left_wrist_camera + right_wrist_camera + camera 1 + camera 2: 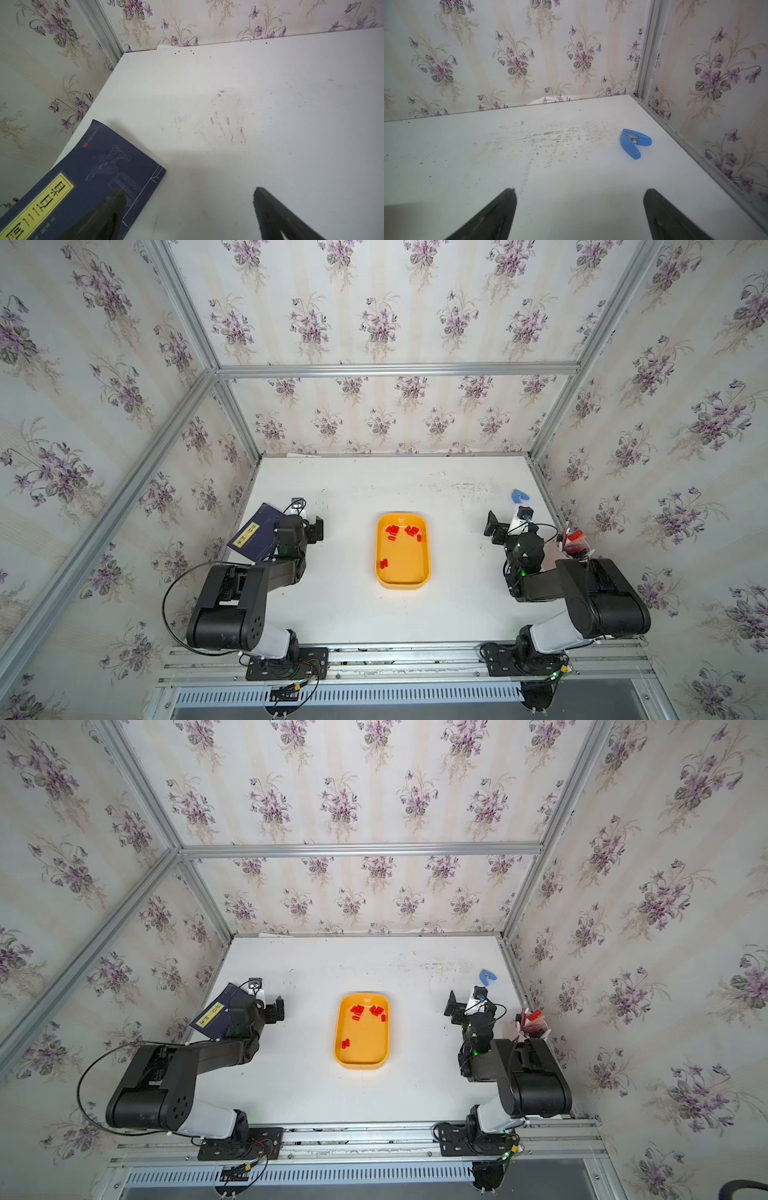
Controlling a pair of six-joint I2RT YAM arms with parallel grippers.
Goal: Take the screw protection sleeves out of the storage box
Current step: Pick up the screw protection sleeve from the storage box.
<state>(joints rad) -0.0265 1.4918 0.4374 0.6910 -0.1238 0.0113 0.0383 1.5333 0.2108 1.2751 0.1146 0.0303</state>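
While sleeves point(392, 530) lie inside storage box point(377, 549), low rim, open table point(345, 608) around.

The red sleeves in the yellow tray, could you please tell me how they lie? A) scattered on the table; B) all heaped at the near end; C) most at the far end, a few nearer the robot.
C: most screw protection sleeves cluster at the storage box's far end.
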